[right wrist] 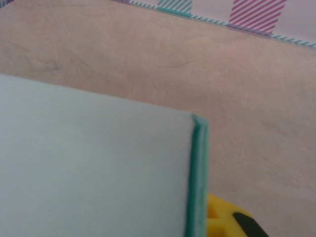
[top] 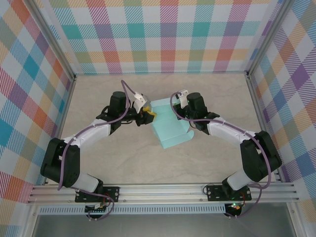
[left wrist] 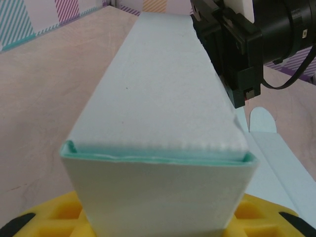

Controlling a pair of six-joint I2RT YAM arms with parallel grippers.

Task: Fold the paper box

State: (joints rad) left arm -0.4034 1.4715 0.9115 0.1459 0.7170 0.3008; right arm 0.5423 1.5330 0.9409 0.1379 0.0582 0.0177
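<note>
Folding looks midway: your left gripper point(top: 149, 116) clamps the paper box point(top: 170, 129), mid-table point(top: 98, 148), at its 9 o'clock end. Your right gripper point(top: 180, 111) straddles the 3 o'clock wall, grip unclear. Next, press that wall squarely inward.

Beige marbled table point(top: 98, 163); mint paper box point(top: 170, 129) sits ctr, w/ one flap point(left wrist: 291, 168) flat.

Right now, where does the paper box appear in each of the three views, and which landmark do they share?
Top external: the paper box lies at the centre, slightly to the right.
Left wrist: the paper box runs up the middle, from the bottom edge to the top.
Right wrist: the paper box takes the lower left, its folded edge on the right.
Shared landmark: the beige table around the box.
</note>
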